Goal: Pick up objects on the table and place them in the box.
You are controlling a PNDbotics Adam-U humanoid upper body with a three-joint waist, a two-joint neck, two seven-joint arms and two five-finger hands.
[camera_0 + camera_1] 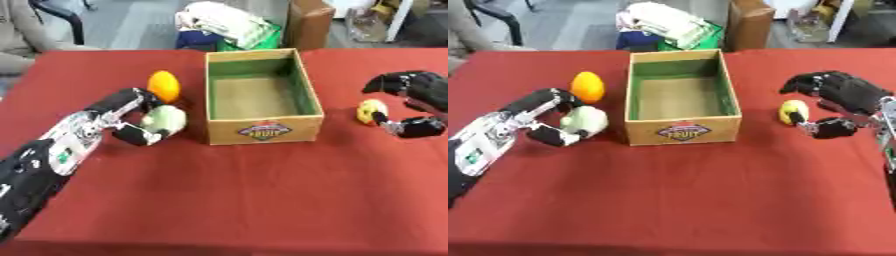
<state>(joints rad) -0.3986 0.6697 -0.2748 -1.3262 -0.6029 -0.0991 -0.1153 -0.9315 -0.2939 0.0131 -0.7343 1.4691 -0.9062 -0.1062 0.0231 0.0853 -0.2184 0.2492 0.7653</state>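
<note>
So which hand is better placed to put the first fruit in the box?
Probably the left hand: its fingers already curl round the pale green fruit, close beside the box. The right hand only arches beside the yellow fruit, not yet closed on it.

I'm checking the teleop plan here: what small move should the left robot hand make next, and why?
Probably lift the pale green round fruit and carry it right, over the open cardboard box. The left robot hand looks already curled around it beside the box, which looks empty.
</note>
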